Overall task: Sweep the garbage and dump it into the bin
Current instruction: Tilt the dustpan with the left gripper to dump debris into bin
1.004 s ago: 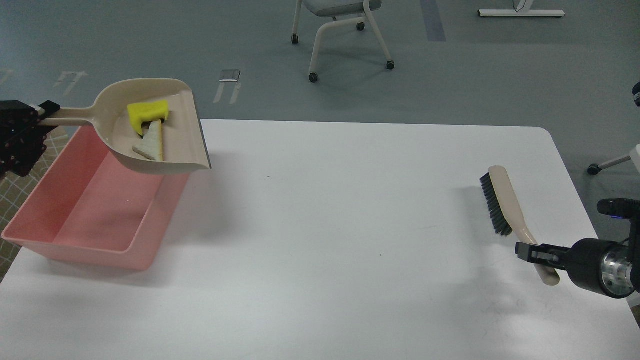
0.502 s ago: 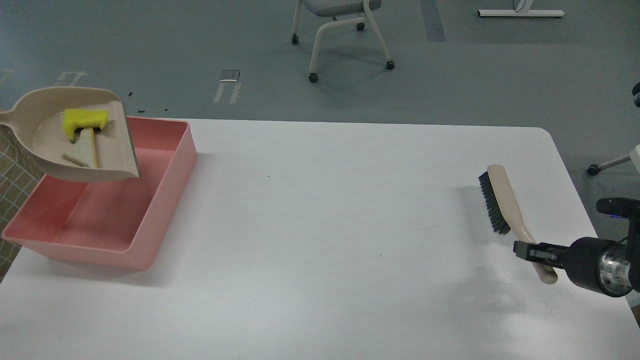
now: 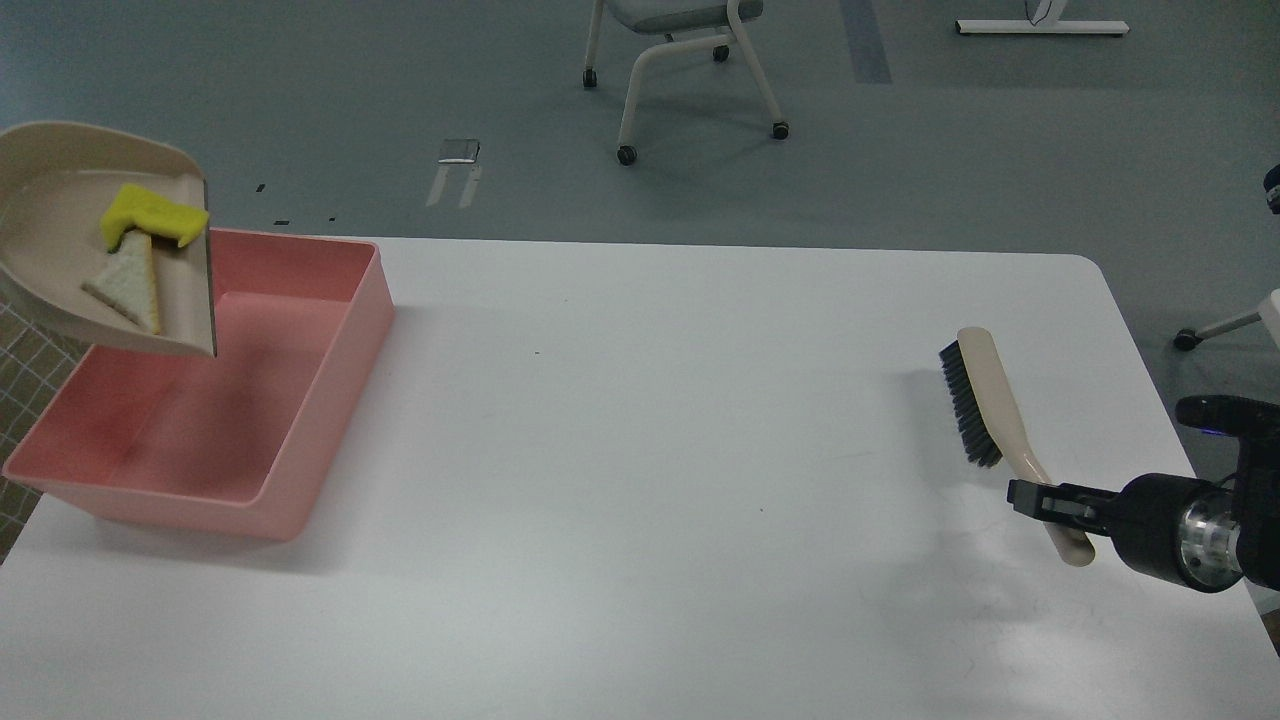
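dustpan [image 3: 60, 210]: left side and handle run off the frame edge, whatever's holding it isn't visible
bin [image 3: 310, 400]: far left corner hidden behind the dustpan
brush [image 3: 985, 400]: handle partly covered by the right gripper [image 3: 1040, 497]
chair [image 3: 680, 60]: top cropped

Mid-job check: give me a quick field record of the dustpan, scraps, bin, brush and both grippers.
dustpan: raised over the bin's far left end, tilted
sponge chunk: in the dustpan
foam strip: in the dustpan, beside the sponge chunk
bin: on the table, no scraps visible inside
brush: handle in right gripper
right gripper: shut on the brush
left gripper: out of view
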